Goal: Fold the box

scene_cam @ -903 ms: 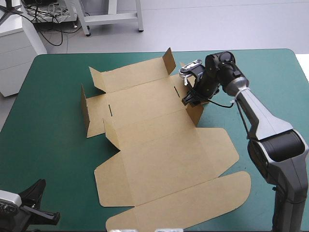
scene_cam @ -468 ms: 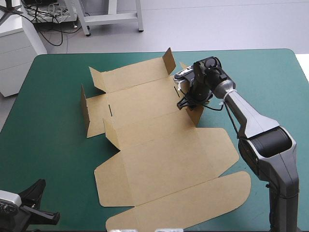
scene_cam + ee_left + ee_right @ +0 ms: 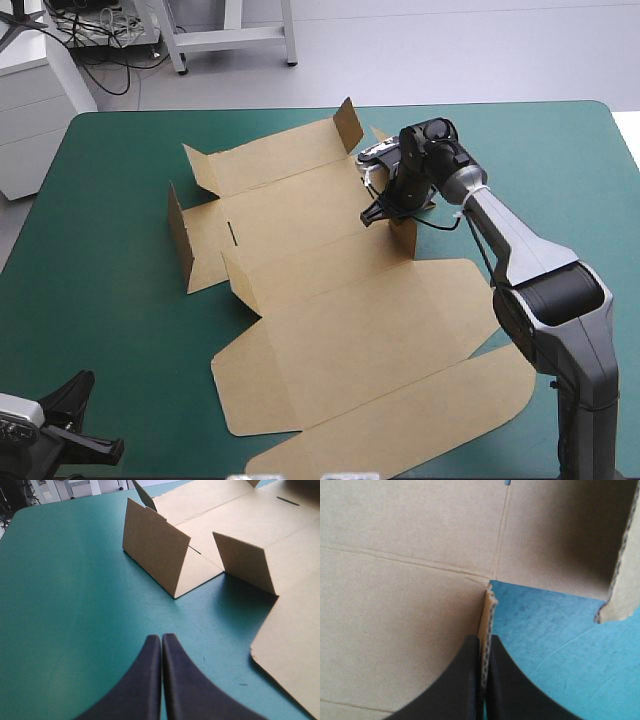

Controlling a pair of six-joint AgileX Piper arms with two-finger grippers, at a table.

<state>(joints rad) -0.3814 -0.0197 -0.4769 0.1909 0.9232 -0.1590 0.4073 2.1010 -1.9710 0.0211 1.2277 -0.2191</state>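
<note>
Teal-green cover (image 3: 100,300) beneath box (image 3: 340,320), one raised flap (image 3: 488,612) inside right pincer (image 3: 483,640)

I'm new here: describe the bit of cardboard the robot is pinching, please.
Find the brown box spread across the teal-green table. On its right side, toward the far edge, a small flap stands upright. Unlike the other raised flaps, it alone is pinched by the right gripper.

Plain brown box (image 3: 340,320); teal-green table cover (image 3: 100,320); black right claw (image 3: 483,640); black left claw (image 3: 161,639).
</note>
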